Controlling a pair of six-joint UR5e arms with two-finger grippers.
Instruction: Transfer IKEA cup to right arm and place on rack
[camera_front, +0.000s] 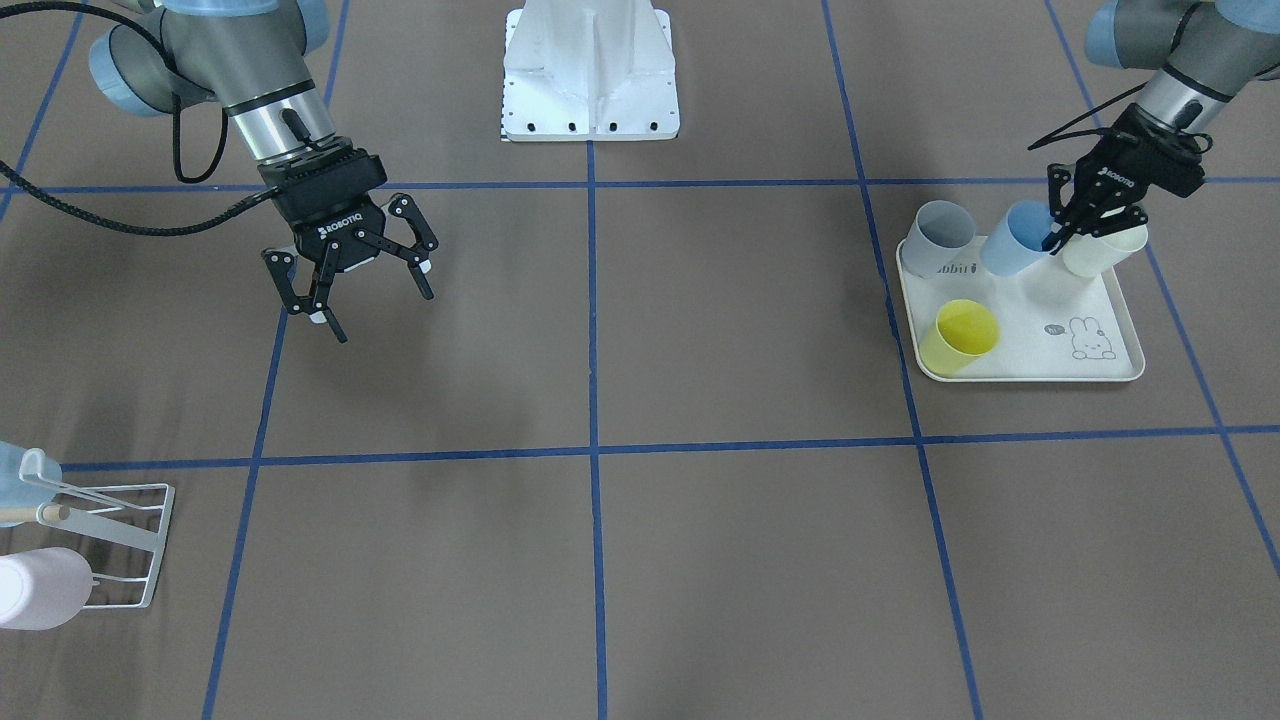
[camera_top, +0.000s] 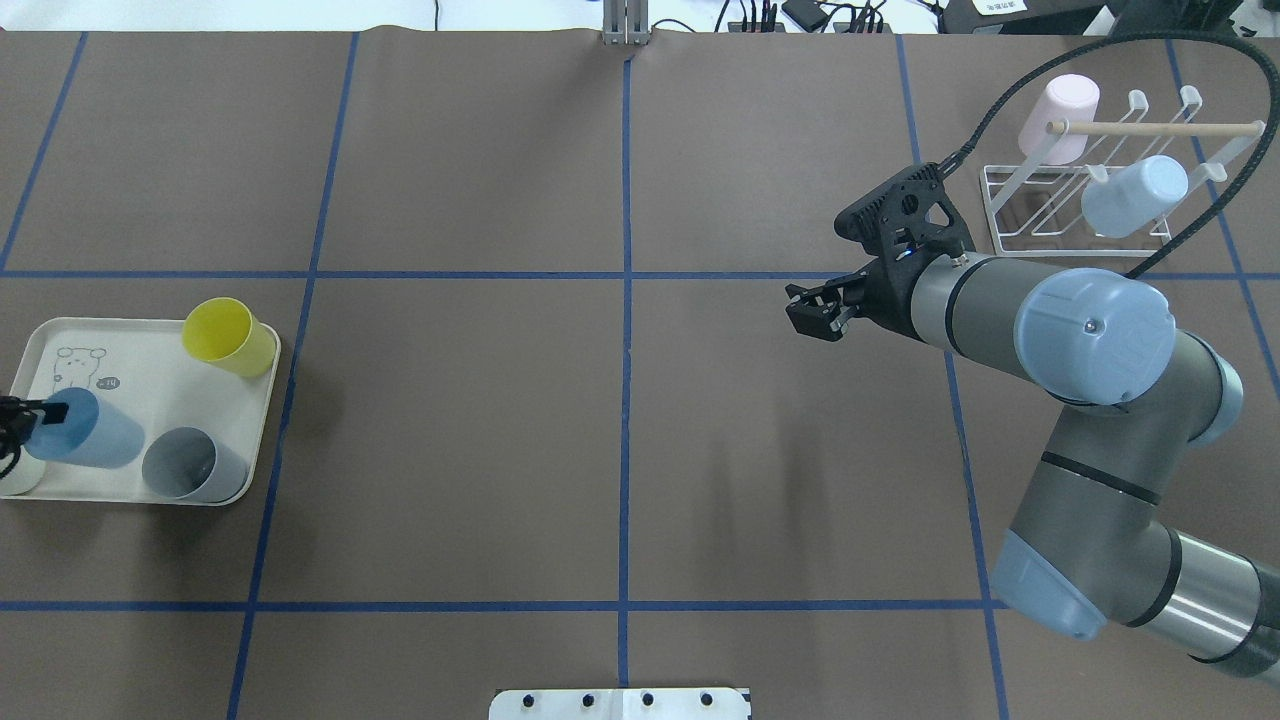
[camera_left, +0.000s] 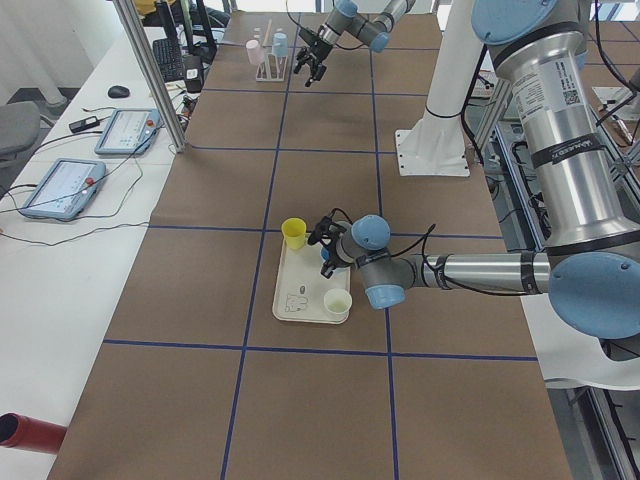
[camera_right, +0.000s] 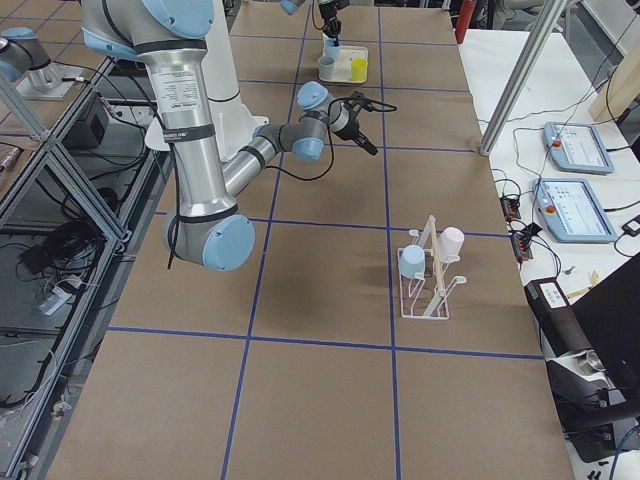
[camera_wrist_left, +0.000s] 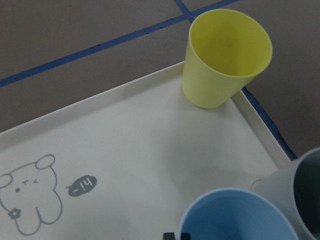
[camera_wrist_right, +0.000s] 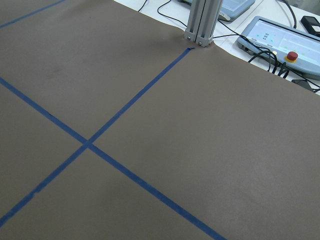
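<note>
reaching over the cream tray at the robot's left end of the desk, the left gripper pinches the rim of the blue cup, with 1 finger inside the mouth and the other outside. the blue cup sits on the tray between a grey cup and a cream cup. a yellow cup stands on the same tray, apart from those 3, near the corner away from the robot. the left wrist view shows the blue rim right under the camera and a rabbit print on the tray floor.

the right arm hangs above bare desk, well apart from the tray, and the right gripper is spread wide and holds nothing.

the rack stands at the desk's other end, on the robot's right. a pink cup and a pale-blue cup already hang on its prongs, beside the wooden peg.
</note>
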